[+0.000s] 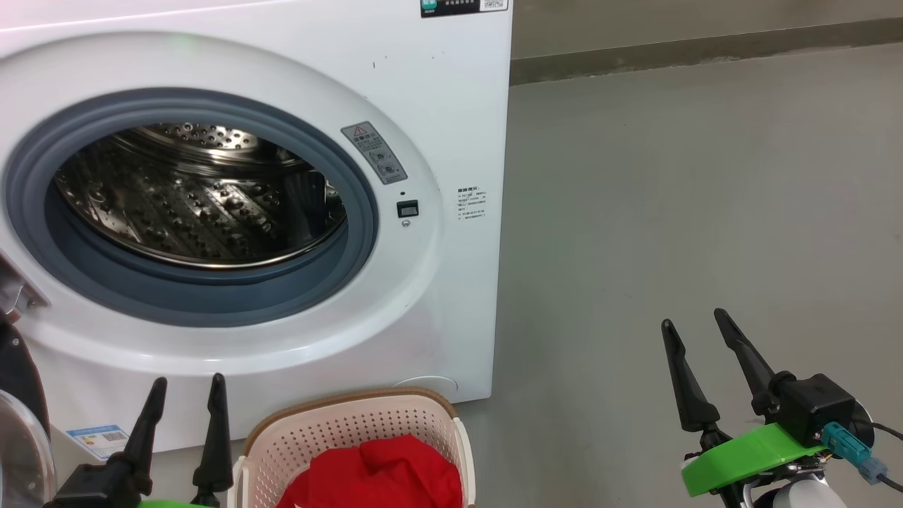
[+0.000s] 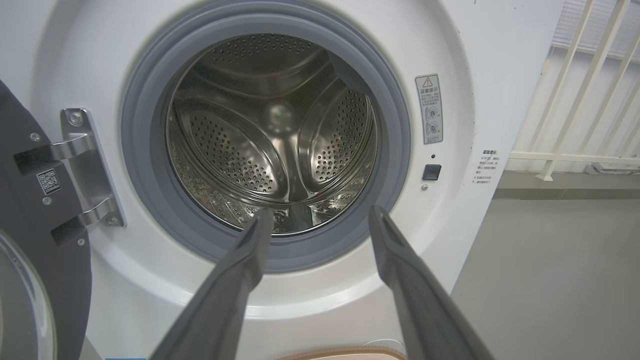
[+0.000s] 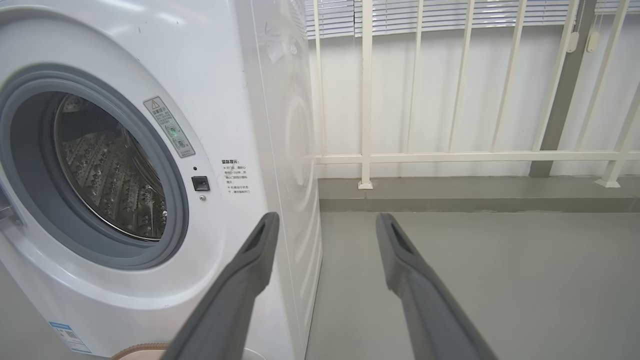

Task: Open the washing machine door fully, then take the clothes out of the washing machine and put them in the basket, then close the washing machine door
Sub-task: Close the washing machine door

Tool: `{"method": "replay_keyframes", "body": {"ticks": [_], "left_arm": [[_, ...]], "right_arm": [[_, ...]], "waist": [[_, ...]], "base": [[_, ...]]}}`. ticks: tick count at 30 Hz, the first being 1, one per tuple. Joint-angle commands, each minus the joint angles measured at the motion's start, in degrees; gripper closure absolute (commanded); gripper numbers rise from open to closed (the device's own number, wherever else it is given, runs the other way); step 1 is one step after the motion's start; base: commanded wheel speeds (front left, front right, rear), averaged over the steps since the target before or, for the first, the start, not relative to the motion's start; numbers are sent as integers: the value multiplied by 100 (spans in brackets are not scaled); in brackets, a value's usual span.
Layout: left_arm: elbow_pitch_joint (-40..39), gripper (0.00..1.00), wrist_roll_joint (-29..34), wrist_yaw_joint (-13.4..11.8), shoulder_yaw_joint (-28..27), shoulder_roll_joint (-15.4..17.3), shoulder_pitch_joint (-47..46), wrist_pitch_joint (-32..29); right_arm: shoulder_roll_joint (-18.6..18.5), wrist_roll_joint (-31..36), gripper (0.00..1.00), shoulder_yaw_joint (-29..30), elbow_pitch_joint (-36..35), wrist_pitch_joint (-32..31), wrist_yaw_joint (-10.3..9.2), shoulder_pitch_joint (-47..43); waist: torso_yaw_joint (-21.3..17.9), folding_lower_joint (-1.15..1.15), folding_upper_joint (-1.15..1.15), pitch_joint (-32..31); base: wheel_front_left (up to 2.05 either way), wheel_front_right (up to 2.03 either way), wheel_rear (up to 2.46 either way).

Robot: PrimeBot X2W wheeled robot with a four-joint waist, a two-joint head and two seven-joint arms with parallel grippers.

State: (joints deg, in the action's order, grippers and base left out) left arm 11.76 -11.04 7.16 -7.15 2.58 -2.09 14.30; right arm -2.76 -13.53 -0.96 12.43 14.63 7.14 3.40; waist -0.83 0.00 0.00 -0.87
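The white washing machine point(image 1: 437, 106) stands with its grey rubber ring and bare steel drum point(image 2: 270, 140) exposed. Its door point(image 2: 45, 250) is swung wide open at the left, black rim and glass bowl showing point(image 1: 17, 423). The red clothes point(image 1: 377, 473) lie in the cream basket point(image 1: 331, 423) on the floor in front of the machine. My left gripper point(image 1: 187, 384) is open just left of the basket, fingers pointing at the drum opening point(image 2: 320, 215). My right gripper point(image 1: 695, 321) is open over bare floor to the right, empty point(image 3: 325, 220).
Grey floor point(image 1: 705, 176) spreads to the right of the machine. A white railing point(image 3: 450, 155) and a low kerb run along the wall behind. The door's metal hinge point(image 2: 85, 165) sits at the left of the opening.
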Motion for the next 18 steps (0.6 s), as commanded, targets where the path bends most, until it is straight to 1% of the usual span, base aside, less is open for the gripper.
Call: {"method": "replay_keyframes", "body": {"ticks": [1, 5, 9, 14, 18], "left_arm": [[-106, 0, 63, 31, -190, 47, -114, 70], [-98, 0, 82, 32, -195, 45, -119, 70], [-83, 0, 105, 32, -180, 47, -122, 70], [-76, 0, 109, 32, -144, 59, -127, 70], [-119, 0, -25, 32, -27, 79, -115, 70]], "right_arm": [[-11, 53, 0, -148, -117, 37, 35, 34], [-11, 43, 0, -152, -102, 37, 35, 29], [-11, 41, 0, -150, -100, 37, 35, 18], [-11, 36, 0, -155, -92, 37, 35, 15], [-11, 23, 0, -165, -82, 37, 35, 9]], "waist": [[-3, 0, 0, -6], [-10, 0, 0, -15], [-12, 0, 0, -13], [-10, 0, 0, -3], [8, 0, 0, 7]], "base": [[-31, 31, 0], [-65, 65, 0], [-119, 119, 0], [-180, 180, 0], [-202, 202, 0]]}}
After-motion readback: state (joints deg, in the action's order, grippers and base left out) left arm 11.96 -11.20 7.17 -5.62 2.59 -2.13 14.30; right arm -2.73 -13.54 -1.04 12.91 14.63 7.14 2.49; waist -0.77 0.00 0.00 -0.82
